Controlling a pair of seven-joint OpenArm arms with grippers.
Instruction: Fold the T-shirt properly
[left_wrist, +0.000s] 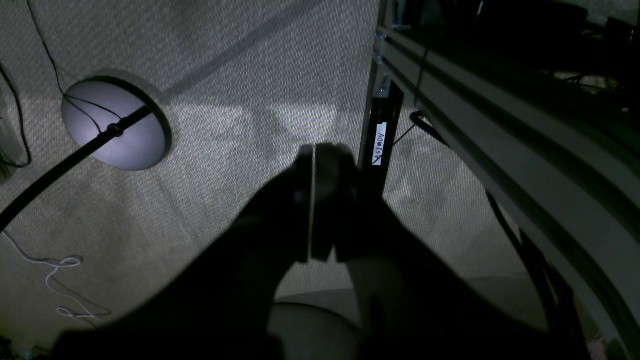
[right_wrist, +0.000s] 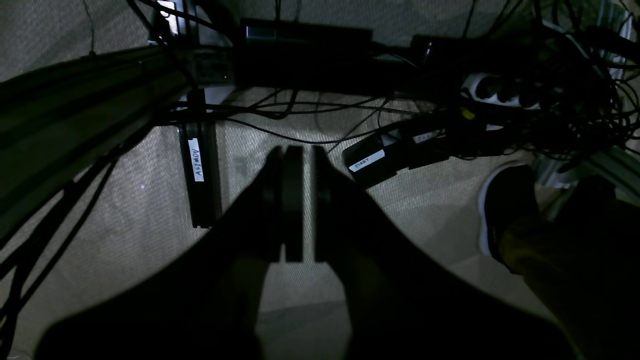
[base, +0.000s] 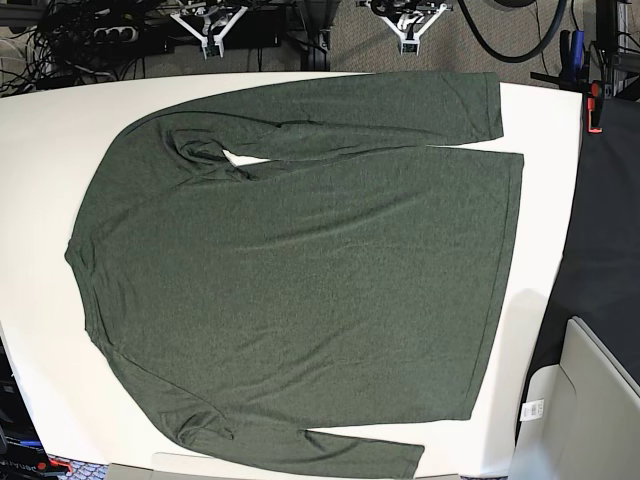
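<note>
The T-shirt (base: 300, 270), dark olive green with long sleeves, lies spread flat on the white table (base: 40, 140), collar to the left and hem to the right. One sleeve runs along the far edge, the other along the near edge. Both grippers hang beyond the table's far edge, apart from the cloth: the left gripper (base: 410, 22) at the top right, the right gripper (base: 207, 22) at the top left. In the left wrist view the left gripper (left_wrist: 312, 155) is shut and holds nothing, over the carpet. The right gripper (right_wrist: 300, 150) is likewise shut with nothing in it.
A round lamp base (left_wrist: 112, 125) and a table frame rail (left_wrist: 500, 140) lie below the left gripper. A power strip (right_wrist: 500, 90), tangled cables and a shoe (right_wrist: 505, 205) are near the right one. A red clamp (base: 597, 105) and a grey box (base: 590, 400) sit at the table's right.
</note>
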